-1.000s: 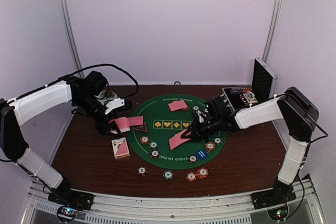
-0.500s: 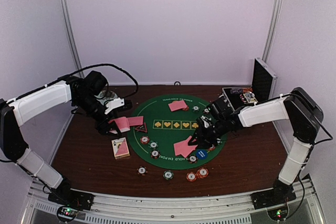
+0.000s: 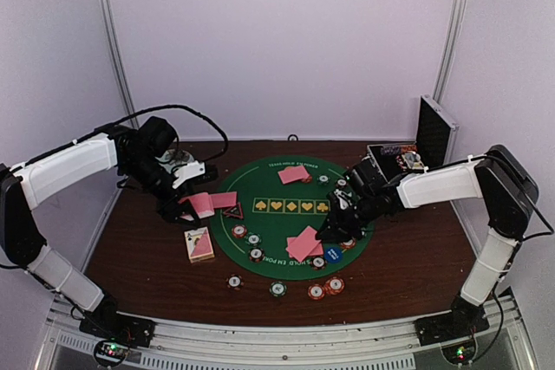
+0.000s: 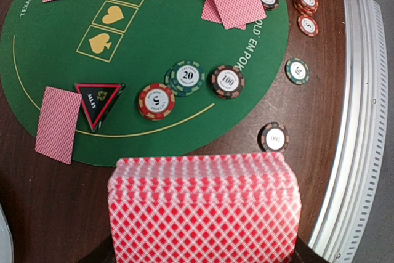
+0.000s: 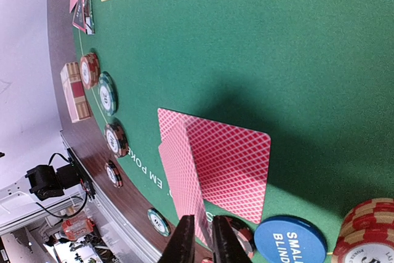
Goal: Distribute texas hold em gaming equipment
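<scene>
My left gripper hangs over the table left of the green mat, shut on a deck of pink-backed cards that hides its fingers in the left wrist view. My right gripper sits low at the mat's near right. Its jaws stand a narrow gap apart around the raised edge of a tilted card. That card leans on a flat card. A blue disc and a red striped chip stack lie beside them. Other cards, a triangle marker and chips rest on the mat.
An open aluminium case stands at the back right. A pale plate sits behind the left gripper. A card box lies left of the mat. Loose chips lie on the brown table near the front rail.
The right gripper brought two cards together toward the mat's near side, and its jaws loosened. The left arm and the deck stayed still.
</scene>
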